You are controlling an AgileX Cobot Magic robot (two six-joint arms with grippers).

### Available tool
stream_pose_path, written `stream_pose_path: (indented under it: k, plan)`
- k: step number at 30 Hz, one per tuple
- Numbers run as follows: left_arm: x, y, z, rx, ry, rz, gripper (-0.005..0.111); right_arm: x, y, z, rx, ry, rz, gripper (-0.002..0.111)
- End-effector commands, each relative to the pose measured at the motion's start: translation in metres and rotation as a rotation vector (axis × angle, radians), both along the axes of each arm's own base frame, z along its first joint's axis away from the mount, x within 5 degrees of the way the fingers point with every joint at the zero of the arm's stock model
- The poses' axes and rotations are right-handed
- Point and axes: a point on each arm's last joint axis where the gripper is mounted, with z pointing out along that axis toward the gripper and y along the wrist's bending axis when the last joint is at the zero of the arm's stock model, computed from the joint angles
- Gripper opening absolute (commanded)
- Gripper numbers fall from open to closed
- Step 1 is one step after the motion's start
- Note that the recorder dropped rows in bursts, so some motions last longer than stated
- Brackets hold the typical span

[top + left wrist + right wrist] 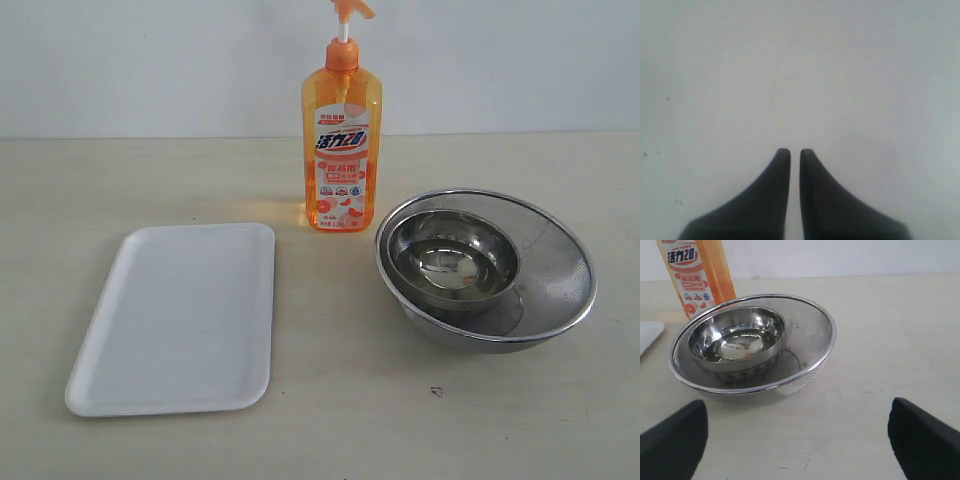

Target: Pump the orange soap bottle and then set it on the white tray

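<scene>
The orange soap bottle (341, 140) stands upright at the back middle of the table, its pump head at the frame's top edge; its lower body also shows in the right wrist view (697, 275). The white tray (180, 320) lies flat at the front left, nothing on it; a corner of the white tray (647, 335) shows in the right wrist view. Neither gripper appears in the exterior view. My left gripper (795, 152) is shut, facing a plain pale surface, holding nothing. My right gripper (797, 412) is wide open, low over the table in front of the bowls.
Nested round steel bowls (485, 265) sit right of the bottle, a small bowl (737, 337) inside a mesh strainer bowl (810, 325). A small dark mark (436, 391) lies on the beige tabletop near the front. A white wall runs behind.
</scene>
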Motion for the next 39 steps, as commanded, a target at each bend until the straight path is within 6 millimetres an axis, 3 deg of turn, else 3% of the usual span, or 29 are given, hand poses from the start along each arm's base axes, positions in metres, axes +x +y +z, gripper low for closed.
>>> stream_pose_path:
  k: [1, 9, 12, 17, 21, 26, 34, 39]
  plan:
    - [0.033, -0.005, 0.01, 0.042, 0.182, -0.048, 0.007, 0.0, 0.0, 0.001, -0.001, -0.009, -0.006, 0.088]
    - [0.101, -0.029, 0.015, 0.254, 0.568, -0.293, 0.007, 0.0, 0.0, 0.001, -0.001, -0.009, -0.006, 0.088]
    - [0.126, -0.036, 0.007, 0.379, 0.646, -0.379, 0.007, 0.0, 0.0, 0.001, -0.001, -0.009, -0.006, 0.088]
    - [0.149, -0.039, -0.014, 0.37, 0.75, -0.453, 0.007, 0.0, 0.0, 0.001, -0.001, -0.009, -0.006, 0.088]
    - [0.156, -0.042, -0.024, 0.367, 0.791, -0.502, 0.006, 0.0, 0.0, 0.001, -0.001, -0.009, -0.006, 0.088]
    - [0.153, -0.043, -0.021, 0.399, 0.765, -0.514, 0.005, 0.0, 0.0, 0.001, -0.001, -0.009, -0.006, 0.088]
    - [0.154, -0.036, -0.014, 0.459, 0.69, -0.377, 0.005, 0.0, 0.0, 0.001, -0.001, -0.009, -0.006, 0.088]
    - [0.155, -0.037, -0.006, 0.343, 0.649, -0.401, 0.005, 0.0, 0.0, 0.001, -0.001, -0.009, -0.006, 0.088]
